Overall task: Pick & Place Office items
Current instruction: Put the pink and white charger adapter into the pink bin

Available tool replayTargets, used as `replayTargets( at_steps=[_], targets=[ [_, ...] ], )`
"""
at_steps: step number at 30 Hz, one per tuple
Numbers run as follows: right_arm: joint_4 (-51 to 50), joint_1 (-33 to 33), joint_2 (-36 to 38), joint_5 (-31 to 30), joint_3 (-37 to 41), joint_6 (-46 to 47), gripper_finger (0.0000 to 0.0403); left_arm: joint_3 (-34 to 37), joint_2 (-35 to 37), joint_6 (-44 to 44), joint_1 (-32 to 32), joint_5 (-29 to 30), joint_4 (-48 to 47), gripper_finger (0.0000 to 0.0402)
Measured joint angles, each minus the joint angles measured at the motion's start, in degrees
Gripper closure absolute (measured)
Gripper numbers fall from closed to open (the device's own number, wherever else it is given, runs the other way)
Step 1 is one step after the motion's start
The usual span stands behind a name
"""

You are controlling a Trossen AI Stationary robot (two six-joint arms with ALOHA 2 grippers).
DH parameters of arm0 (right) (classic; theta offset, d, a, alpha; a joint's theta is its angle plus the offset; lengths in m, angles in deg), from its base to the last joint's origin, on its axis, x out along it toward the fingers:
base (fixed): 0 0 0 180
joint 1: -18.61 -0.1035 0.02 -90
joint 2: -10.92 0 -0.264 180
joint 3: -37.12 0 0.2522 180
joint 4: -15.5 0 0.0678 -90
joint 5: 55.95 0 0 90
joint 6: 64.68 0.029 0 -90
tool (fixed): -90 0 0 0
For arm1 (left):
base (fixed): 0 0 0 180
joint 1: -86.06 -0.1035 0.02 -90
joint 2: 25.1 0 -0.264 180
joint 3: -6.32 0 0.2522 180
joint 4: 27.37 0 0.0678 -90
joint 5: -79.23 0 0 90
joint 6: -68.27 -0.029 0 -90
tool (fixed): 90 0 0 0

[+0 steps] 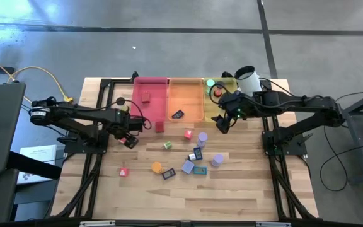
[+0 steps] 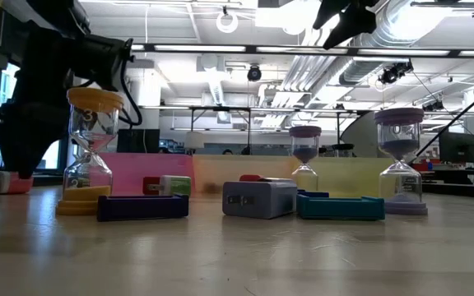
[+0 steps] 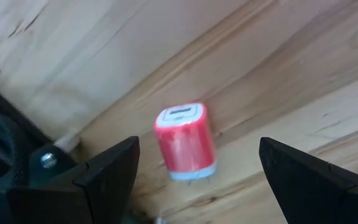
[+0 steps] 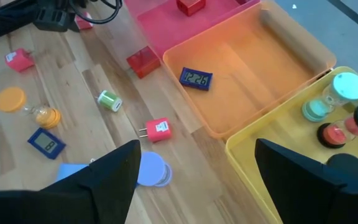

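A red charger block with white ends lies on its side on the wood, near the table's left side. My left gripper hangs open right above it, pointing down, one finger on either side and apart from it; in the high view this gripper hides the block. My right gripper hovers open and slanted down over the front rim of the yellow tray, holding nothing. Other office items are scattered mid-table: a red block, a pink charger, a green charger, lavender hourglasses, an orange hourglass, and small blue clocks.
Pink, orange and yellow trays stand side by side at the far edge. The pink one holds a red block, the orange a blue clock, the yellow hourglasses. A white cup stands at the far right. Bare wood lies along the near edge.
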Motion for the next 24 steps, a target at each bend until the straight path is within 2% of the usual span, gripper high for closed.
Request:
replayTargets(
  at_steps=[6, 14, 18, 24],
  targets=[
    [0.0, 0.02, 0.0, -0.07, 0.0, -1.0, 0.0097, 2.11, 0.02, 0.25, 0.0, -1.63, 4.13, 0.0079],
    [0.0, 0.0, 0.0, -0.05, -0.02, -1.14, 0.0097, 2.9, 0.0, 0.28, 0.0, -1.09, 4.36, 0.0087],
    [-0.02, 0.0, 0.02, -0.04, -0.02, -1.14, 0.0097, 2.9, 0.0, -0.02, 0.0, -0.15, 4.35, 0.0116],
    [-0.02, 0.0, 0.02, -0.04, -0.02, -1.14, 0.0097, 2.9, 0.0, 0.02, 0.0, 2.78, 4.36, 0.0189]
  ],
)
